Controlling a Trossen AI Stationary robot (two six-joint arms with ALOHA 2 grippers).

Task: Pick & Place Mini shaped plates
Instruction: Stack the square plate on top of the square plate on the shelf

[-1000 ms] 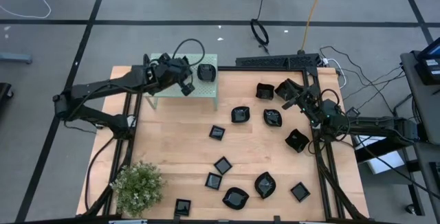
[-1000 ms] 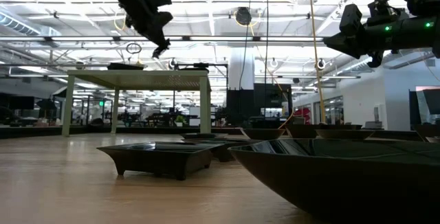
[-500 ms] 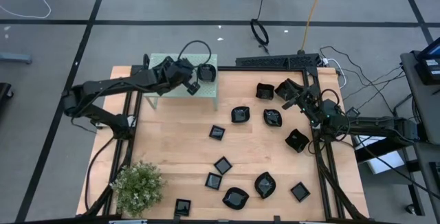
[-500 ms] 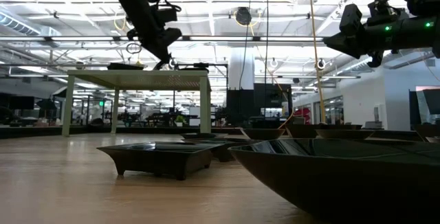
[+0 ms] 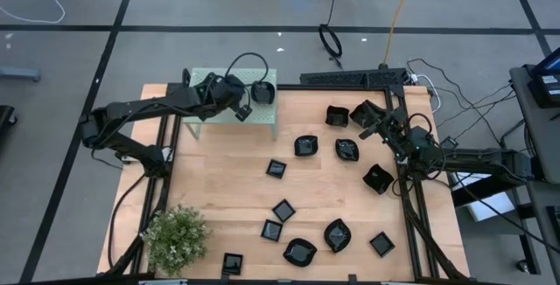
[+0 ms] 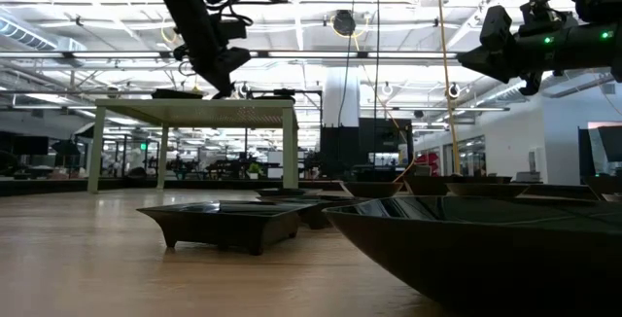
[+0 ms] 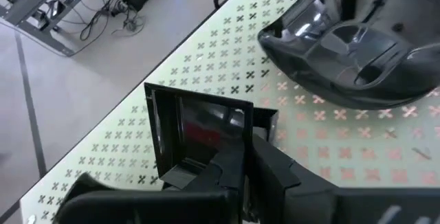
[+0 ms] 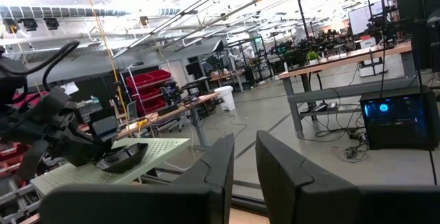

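The left arm reaches across the table's far left corner, its left gripper [image 7: 244, 165] pinched tight on the wall of a small square plate [image 7: 196, 131]. The right arm waits raised at the far right, its right gripper [image 8: 244, 159] slightly parted, holding nothing.

The whole pale wooden table [image 5: 227, 180] is seen from straight overhead. Level across it, at tabletop height, the low view is taken. The pale green perforated stand [image 5: 229, 112] [image 6: 194, 111] [image 7: 206, 66] [image 8: 103, 172] is shared by all views: close up from the left wrist, far off from the right wrist.
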